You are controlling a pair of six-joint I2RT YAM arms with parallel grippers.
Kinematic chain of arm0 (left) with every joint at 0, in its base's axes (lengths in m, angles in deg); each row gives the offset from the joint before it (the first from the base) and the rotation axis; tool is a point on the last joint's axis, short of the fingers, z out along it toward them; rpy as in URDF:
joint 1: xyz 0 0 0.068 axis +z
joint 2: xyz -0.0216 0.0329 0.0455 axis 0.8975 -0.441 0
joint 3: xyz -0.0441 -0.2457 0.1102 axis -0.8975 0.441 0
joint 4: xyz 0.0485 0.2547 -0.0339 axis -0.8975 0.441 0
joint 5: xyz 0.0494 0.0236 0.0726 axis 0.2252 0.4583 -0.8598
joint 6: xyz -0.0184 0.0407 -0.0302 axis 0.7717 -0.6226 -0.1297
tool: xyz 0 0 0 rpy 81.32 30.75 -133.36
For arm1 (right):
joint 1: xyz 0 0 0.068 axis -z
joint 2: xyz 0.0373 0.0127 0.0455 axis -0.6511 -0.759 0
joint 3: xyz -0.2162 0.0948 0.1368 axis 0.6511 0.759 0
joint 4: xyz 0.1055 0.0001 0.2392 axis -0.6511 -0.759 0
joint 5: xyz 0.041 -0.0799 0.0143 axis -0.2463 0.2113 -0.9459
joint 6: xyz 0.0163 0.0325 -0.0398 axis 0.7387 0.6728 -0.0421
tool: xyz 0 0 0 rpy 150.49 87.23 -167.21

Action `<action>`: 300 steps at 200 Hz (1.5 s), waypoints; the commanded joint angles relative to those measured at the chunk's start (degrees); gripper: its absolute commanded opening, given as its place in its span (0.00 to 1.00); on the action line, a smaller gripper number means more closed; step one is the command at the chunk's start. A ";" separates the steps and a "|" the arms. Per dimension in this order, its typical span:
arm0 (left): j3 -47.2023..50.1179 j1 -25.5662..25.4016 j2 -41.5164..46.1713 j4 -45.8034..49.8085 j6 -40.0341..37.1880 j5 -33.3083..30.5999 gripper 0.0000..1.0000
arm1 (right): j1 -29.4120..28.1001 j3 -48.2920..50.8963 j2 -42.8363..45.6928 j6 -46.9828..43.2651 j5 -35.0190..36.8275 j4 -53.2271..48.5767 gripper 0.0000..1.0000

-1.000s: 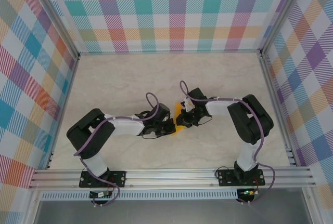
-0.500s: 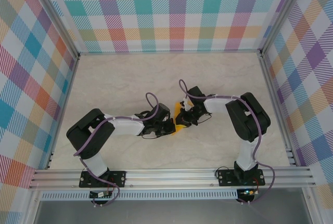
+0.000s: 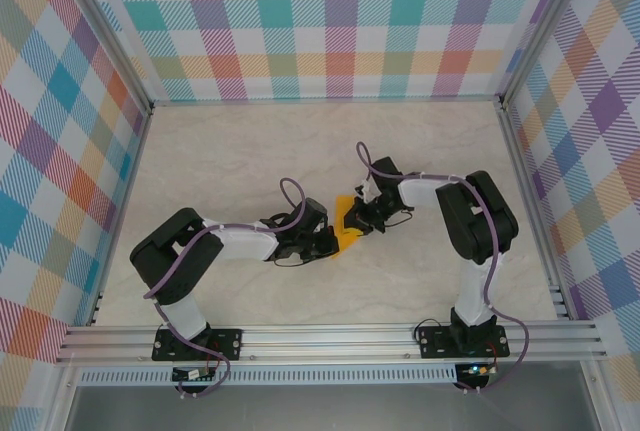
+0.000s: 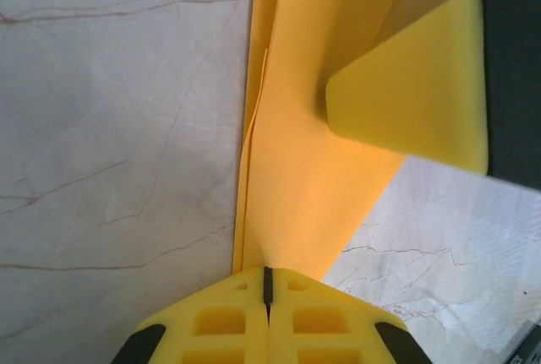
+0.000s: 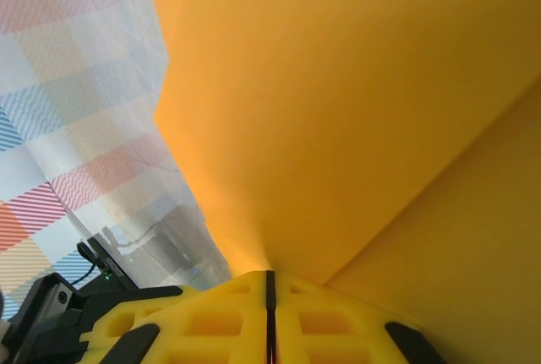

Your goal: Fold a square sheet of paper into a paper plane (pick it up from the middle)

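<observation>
Top external, left jaws clamped and right jaws pressing on folded orange paper (image 3: 344, 216), marble table (image 3: 250, 151), plaid walls (image 3: 320, 21)

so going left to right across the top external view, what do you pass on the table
left arm's elbow → left gripper → folded orange-yellow paper → right gripper → right arm's elbow

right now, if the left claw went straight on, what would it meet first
The left claw pinches the paper; beyond it, probably the right claw, whose finger sits slightly right, depth unclear.
</observation>
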 commanded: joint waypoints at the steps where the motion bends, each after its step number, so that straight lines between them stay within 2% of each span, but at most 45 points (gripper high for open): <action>1: 3.75 -0.46 -2.86 11.12 0.78 0.30 0.02 | 4.05 -2.23 -2.25 -0.85 9.37 3.11 0.09; 181: 4.20 -0.41 -2.18 10.82 0.60 0.92 0.02 | 11.17 -14.38 -7.52 -0.80 14.86 -1.21 0.09; 217: 3.45 -0.42 -2.13 11.01 0.19 0.83 0.02 | 11.72 -17.25 -6.29 -0.14 15.46 -2.47 0.09; 243: 2.26 -0.43 -1.44 11.74 -0.64 0.55 0.07 | 11.72 -16.82 -3.03 -0.43 15.25 -4.32 0.08; 261: 0.29 -0.45 -0.24 12.25 -1.57 -0.06 0.12 | 11.64 -12.93 0.55 -0.09 12.31 -3.12 0.12; 286: -3.82 -0.25 2.73 12.48 -2.89 -1.46 0.22 | 11.33 -5.28 6.81 1.68 8.15 -0.10 0.25; 300: -7.20 0.16 4.63 15.37 -4.43 -4.40 0.29 | 11.03 -1.84 9.96 2.45 5.40 0.78 0.32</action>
